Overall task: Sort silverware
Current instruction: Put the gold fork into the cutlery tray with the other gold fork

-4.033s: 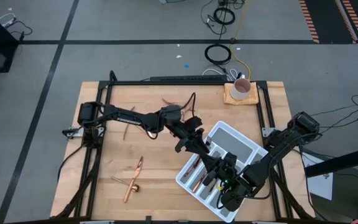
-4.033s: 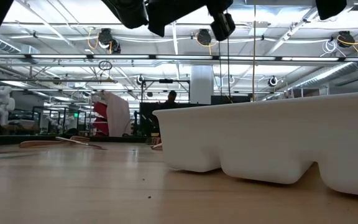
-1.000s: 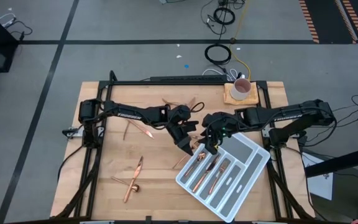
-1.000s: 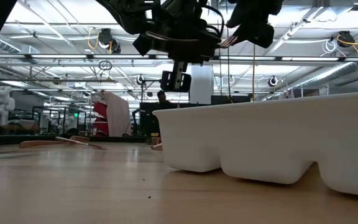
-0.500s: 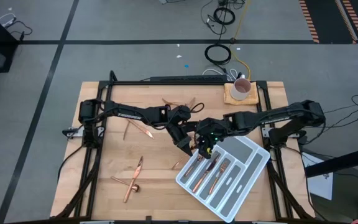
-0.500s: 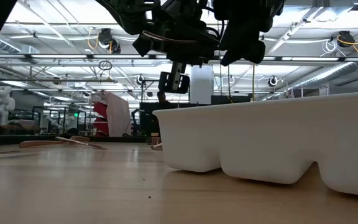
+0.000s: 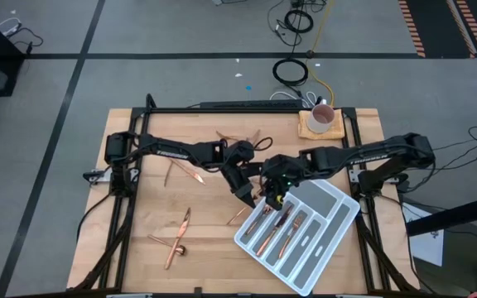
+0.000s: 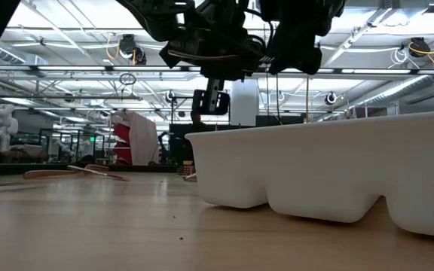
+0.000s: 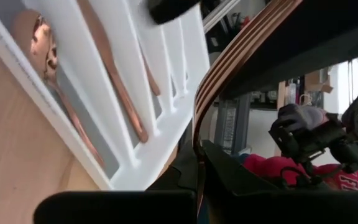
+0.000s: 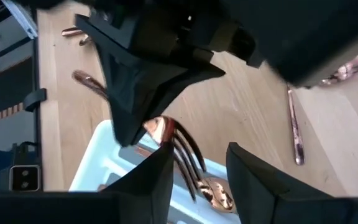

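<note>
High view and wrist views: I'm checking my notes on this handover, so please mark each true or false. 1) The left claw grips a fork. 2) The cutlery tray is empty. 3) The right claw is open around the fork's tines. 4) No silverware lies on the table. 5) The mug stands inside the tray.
1) True: the left claw is shut on a copper fork.
2) False: the cutlery tray holds several copper pieces.
3) True: the right claw has a finger either side of the tines.
4) False: loose silverware lies on the table.
5) False: the mug sits on a wooden coaster.
</note>
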{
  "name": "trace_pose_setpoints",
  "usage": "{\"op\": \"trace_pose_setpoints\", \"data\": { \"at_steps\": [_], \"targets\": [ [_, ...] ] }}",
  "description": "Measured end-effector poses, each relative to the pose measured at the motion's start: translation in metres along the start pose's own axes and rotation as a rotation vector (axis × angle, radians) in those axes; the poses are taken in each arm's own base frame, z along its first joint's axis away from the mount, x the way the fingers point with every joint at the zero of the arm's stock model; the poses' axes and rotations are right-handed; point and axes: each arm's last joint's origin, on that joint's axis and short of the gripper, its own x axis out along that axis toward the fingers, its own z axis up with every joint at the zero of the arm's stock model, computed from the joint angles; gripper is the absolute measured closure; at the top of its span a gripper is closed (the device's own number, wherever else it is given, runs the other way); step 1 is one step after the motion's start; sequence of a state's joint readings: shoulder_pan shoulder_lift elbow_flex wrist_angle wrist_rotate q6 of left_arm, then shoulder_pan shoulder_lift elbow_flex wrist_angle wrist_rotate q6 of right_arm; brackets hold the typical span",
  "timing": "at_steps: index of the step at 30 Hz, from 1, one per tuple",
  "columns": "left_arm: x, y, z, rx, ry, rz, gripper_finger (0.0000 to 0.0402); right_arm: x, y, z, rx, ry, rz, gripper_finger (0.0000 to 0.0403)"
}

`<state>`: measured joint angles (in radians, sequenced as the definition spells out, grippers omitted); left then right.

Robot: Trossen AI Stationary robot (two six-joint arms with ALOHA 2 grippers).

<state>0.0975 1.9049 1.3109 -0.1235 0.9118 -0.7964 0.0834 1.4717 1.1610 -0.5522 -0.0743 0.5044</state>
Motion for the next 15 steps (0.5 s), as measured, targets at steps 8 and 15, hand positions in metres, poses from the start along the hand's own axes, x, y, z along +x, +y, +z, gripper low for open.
{"op": "trace_pose_setpoints", "data": {
  "at_steps": [8,15],
  "targets": [
    [-0.0011,0.0000,0.0020,0.029,-0.027,0.013,0.0394,-0.0007,-0.0025,0.0018,-0.025,-0.005,0.002,0.0305],
    [-0.0011,0.0005,0.0020,0.035,-0.035,0.024,0.0394,-0.0007,-0.0021,0.0020,-0.062,-0.005,0.010,0.0394]
  ]
}}
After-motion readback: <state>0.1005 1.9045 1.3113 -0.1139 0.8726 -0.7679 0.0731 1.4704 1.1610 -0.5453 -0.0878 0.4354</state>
